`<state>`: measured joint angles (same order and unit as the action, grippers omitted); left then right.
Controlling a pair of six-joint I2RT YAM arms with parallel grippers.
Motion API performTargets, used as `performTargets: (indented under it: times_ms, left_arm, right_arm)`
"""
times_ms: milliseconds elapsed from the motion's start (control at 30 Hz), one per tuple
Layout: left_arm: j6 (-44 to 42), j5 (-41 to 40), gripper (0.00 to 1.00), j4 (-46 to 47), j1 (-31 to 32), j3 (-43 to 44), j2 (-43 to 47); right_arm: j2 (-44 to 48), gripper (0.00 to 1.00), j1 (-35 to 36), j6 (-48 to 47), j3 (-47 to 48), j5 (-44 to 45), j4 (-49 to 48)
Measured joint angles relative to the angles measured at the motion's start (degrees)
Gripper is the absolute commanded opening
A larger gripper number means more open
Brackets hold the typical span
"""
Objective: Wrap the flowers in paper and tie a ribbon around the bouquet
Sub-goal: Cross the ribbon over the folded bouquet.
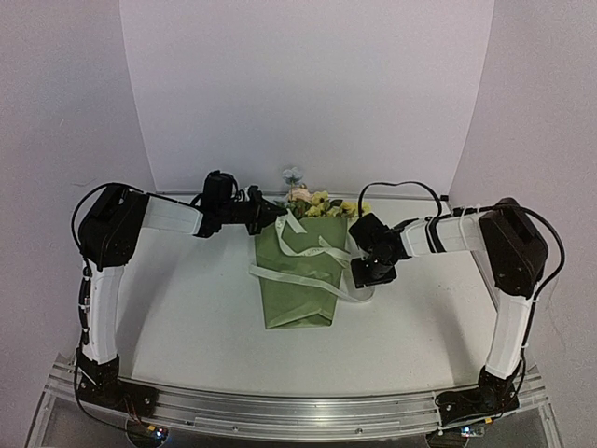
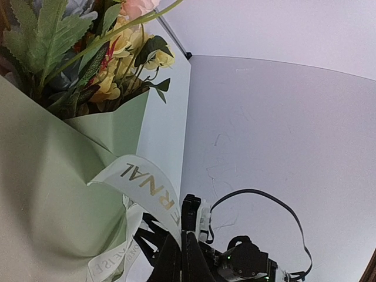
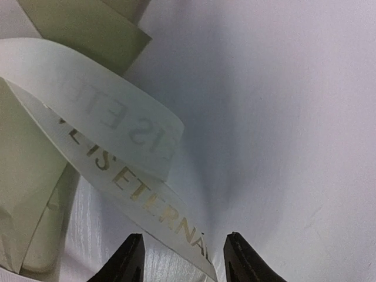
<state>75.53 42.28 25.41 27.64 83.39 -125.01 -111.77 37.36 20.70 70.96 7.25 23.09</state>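
White matte surface (image 1: 205,317) bounded behind by a plain white backdrop panel (image 1: 308,93); pale lilac side walls (image 1: 56,93); aluminium rail (image 1: 298,406) along the near edge. Illumination soft, shadows faint.

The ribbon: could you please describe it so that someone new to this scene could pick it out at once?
In the middle of the white table lies an olive-green paper cone with flowers at its far end. Looping across the cone is the ribbon: the only narrow cream strip there, printed with capital lettering.
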Motion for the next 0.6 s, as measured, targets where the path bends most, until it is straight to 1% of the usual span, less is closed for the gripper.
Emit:
performTargets:
  times_ms: [100, 133, 167, 267, 433, 533, 600]
  left_arm:
    - [-0.36, 0.00, 0.00, -0.09, 0.00, 0.55, -0.02]
    - [-0.49, 0.00, 0.00, -0.16, 0.00, 0.70, -0.02]
    - [-0.58, 0.03, 0.00, -0.47, 0.00, 0.87, -0.02]
    - [-0.80, 0.00, 0.00, -1.39, 0.00, 1.51, -0.09]
    - [-1.11, 0.00, 0.00, -2.22, 0.00, 3.62, -1.63]
    - [-1.65, 0.02, 0.00, -3.14, 0.00, 4.00, -2.22]
    - [-2.28, 0.03, 0.00, -3.66, 0.00, 4.00, -2.32]
  right_arm:
    - [-0.04, 0.08, 0.00, 0.67, -0.96, 0.14, -0.05]
    - [0.04, 0.03, 0.00, 0.97, -1.18, 0.09, -0.10]
    - [0.40, 0.01, 0.00, 1.35, -1.63, -0.04, -0.33]
    - [4.27, 0.00, 0.10, 2.95, -3.84, -1.36, -0.05]
    - [16.81, 0.00, 2.24, 4.71, -4.83, -4.15, 0.96]
    - [21.73, 0.00, 3.61, 5.40, -2.25, -5.50, 1.79]
    - [21.70, 0.00, 3.87, 5.58, 2.22, -5.56, 2.90]
